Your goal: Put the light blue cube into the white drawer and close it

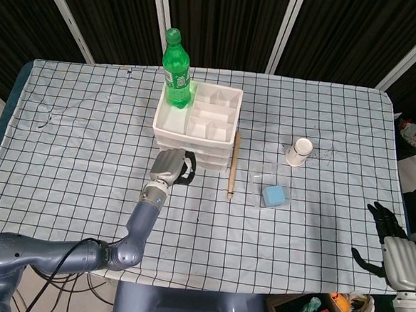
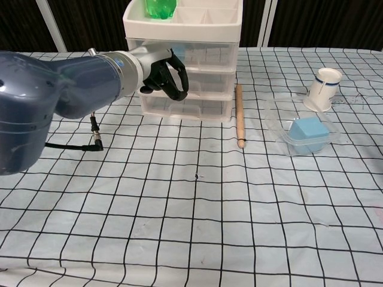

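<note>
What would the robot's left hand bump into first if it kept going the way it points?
Probably the clear front of the white drawer unit: the left hand points straight at it, fingers curled, already very close.

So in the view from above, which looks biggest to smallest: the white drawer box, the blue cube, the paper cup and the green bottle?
1. White drawer unit, clearly largest.
2. Green bottle.
3. Light blue cube and paper cup: these look about alike, so I won't rank them.
</note>
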Controlling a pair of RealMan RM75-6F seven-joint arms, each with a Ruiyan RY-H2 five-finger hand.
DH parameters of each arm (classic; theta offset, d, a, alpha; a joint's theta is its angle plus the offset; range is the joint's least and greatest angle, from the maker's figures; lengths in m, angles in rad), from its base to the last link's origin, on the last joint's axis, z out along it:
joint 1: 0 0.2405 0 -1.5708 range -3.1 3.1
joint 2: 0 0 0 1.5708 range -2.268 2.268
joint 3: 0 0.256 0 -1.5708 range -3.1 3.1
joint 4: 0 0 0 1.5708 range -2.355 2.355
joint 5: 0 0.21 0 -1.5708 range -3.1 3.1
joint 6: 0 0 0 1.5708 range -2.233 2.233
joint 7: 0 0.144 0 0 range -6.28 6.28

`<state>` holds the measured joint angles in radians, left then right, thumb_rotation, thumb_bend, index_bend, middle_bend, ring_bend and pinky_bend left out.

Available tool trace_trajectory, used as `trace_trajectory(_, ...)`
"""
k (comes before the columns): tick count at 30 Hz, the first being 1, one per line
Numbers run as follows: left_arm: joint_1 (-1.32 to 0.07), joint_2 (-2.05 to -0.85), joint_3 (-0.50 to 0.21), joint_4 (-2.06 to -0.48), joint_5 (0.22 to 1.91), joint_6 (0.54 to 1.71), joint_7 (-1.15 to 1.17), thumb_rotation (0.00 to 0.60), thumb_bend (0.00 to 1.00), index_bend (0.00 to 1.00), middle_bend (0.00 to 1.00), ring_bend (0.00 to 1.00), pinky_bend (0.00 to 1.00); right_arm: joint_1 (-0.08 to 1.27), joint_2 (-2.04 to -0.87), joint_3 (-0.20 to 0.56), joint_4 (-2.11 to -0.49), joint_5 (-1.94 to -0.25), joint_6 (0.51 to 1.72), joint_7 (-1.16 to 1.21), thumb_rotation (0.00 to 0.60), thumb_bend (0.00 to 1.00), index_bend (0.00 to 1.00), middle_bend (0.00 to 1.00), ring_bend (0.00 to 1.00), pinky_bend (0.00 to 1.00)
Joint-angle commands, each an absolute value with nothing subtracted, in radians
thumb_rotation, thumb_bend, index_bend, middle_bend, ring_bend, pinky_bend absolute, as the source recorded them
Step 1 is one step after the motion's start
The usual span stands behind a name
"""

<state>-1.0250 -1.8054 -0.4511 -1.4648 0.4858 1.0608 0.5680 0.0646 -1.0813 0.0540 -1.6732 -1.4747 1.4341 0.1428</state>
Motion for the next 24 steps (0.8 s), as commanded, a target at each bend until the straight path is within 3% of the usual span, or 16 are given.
trace_trajectory(1, -0.97, -1.736, -0.393, -1.578, 0.547, 1.097, 0.563, 0.6, 0.42, 0.54, 0.95, 0.9, 0.89, 0.064, -1.081, 0.054, -1.673, -1.475, 1.434, 0.143, 0.6, 0.24, 0.0, 0.0, 0.0, 0.18)
trace_trajectory(4, -0.921, -1.668, -0.343, -1.676, 0.609, 1.131, 0.561, 0.6, 0.41, 0.49, 0.85, 0.81, 0.8, 0.064, -1.08, 0.054, -1.672, -1.477, 1.436, 0.142, 0.6, 0.24, 0.0, 0.0, 0.0, 0.18)
trace_trajectory(7, -0.837, -1.545, -0.259, -1.814, 0.724, 1.183, 0.546, 0.6, 0.38, 0.42, 0.67, 0.66, 0.65, 0.064, -1.082, 0.054, -1.671, -1.479, 1.44, 0.14, 0.6, 0.24, 0.0, 0.0, 0.0, 0.18)
trace_trajectory(10, -0.769, -1.445, -0.185, -1.888, 0.823, 1.225, 0.533, 0.6, 0.32, 0.26, 0.41, 0.41, 0.42, 0.063, -1.084, 0.055, -1.67, -1.48, 1.443, 0.135, 0.6, 0.24, 0.0, 0.0, 0.0, 0.18)
trace_trajectory(12, -0.717, -1.37, -0.13, -1.938, 0.868, 1.255, 0.528, 0.6, 0.21, 0.13, 0.2, 0.19, 0.2, 0.063, -1.085, 0.056, -1.667, -1.481, 1.446, 0.128, 0.6, 0.24, 0.0, 0.0, 0.0, 0.18)
trace_trajectory(14, -0.667, -1.296, -0.079, -1.986, 0.912, 1.282, 0.514, 0.6, 0.1, 0.06, 0.07, 0.06, 0.06, 0.063, -1.087, 0.056, -1.661, -1.488, 1.453, 0.112, 0.6, 0.24, 0.0, 0.0, 0.0, 0.18)
trace_trajectory(17, -0.605, -1.229, -0.021, -1.996, 1.001, 1.324, 0.486, 0.6, 0.02, 0.02, 0.0, 0.0, 0.0, 0.061, -1.094, 0.057, -1.655, -1.497, 1.468, 0.093, 0.6, 0.24, 0.0, 0.0, 0.0, 0.18)
trace_trajectory(24, -0.437, -1.185, 0.101, -1.866, 1.252, 1.495, 0.406, 0.6, 0.0, 0.0, 0.0, 0.0, 0.0, 0.055, -1.11, 0.061, -1.639, -1.514, 1.5, 0.067, 0.6, 0.24, 0.0, 0.0, 0.0, 0.18)
